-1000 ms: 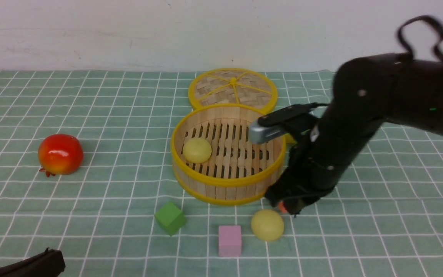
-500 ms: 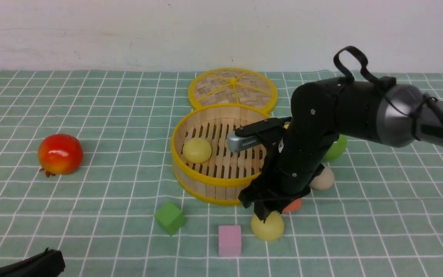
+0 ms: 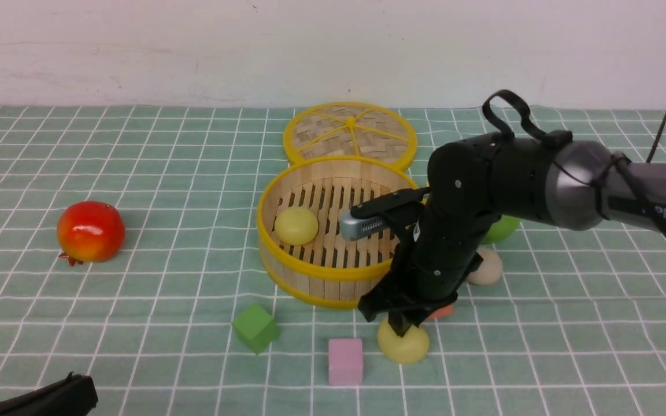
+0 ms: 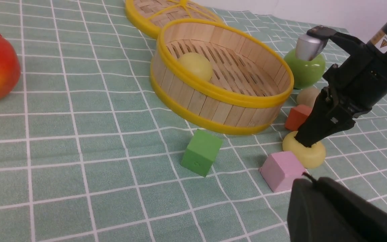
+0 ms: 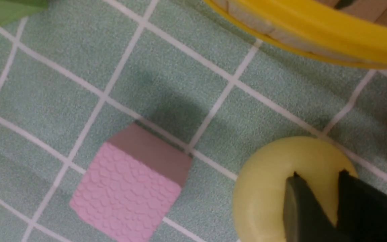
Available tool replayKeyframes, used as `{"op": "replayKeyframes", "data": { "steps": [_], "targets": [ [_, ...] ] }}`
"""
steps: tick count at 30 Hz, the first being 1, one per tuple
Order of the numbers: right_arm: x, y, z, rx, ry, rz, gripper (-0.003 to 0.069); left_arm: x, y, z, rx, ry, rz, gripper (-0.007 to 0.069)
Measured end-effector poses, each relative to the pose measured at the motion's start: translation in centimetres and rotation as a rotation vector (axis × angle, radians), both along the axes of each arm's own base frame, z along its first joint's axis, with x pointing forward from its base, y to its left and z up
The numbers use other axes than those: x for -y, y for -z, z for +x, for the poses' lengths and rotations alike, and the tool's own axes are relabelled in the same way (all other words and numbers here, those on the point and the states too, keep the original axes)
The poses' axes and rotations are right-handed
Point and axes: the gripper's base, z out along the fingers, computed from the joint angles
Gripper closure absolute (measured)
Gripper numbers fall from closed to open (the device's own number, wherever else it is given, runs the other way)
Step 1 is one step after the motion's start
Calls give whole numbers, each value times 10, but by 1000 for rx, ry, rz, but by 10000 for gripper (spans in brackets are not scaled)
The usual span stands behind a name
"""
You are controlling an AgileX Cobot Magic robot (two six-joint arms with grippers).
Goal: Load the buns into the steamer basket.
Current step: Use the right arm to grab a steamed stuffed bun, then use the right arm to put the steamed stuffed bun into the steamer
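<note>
Three buns showed. One yellow bun (image 3: 296, 225) lay inside the steamer basket (image 3: 333, 277) near its left wall, just where it had been a second before. A second yellow bun (image 3: 405, 346) sat on the cloth (image 3: 136, 173) in front of the basket, just beside the pink cube (image 3: 345, 361). An off-white bun (image 3: 486, 268) rested right of the basket, near the green apple (image 3: 503, 229). That bun and the apple had been hidden behind the right arm a second earlier and came into sight as the arm swung left and lower.

The right gripper (image 3: 402, 329), earlier just to the right of the second yellow bun, now stood over it. Its jaws were nearly together and dug into the top, pinching a sliver of it. The bun looked dented under them.

The left gripper (image 3: 32, 396) kept to the near-left corner. Whether its jaws were spread or together could not be told.
</note>
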Motion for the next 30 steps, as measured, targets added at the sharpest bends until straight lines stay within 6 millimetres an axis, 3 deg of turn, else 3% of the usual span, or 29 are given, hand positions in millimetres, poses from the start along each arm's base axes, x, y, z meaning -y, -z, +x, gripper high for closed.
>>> {"op": "replayKeyframes", "data": {
  "steps": [2,3,6,10,12,13,16,20,26,30],
  "targets": [
    [0,0,-1,-6,-1,-3,556,0,0,0,0,0,0,620],
    [1,-2,-2,-14,-8,-9,612,0,0,0,0,0,0,620],
    [3,-15,-6,-7,-16,-4,655,0,0,0,0,0,0,618],
    [7,-61,-14,77,-19,50,657,0,0,0,0,0,0,613],
    [7,-74,-14,112,-19,71,657,0,0,0,0,0,0,612],
    [6,-93,-10,185,-25,108,657,0,0,0,0,0,0,609],
    [0,-106,3,288,-31,141,657,0,0,0,0,0,0,606],
    [-11,-92,25,330,-33,134,657,0,0,0,0,0,0,603],
    [-24,-43,65,318,-33,82,650,0,0,0,0,0,0,596],
    [-25,-33,77,331,-17,65,614,0,0,0,0,0,0,594]
  ]
}}
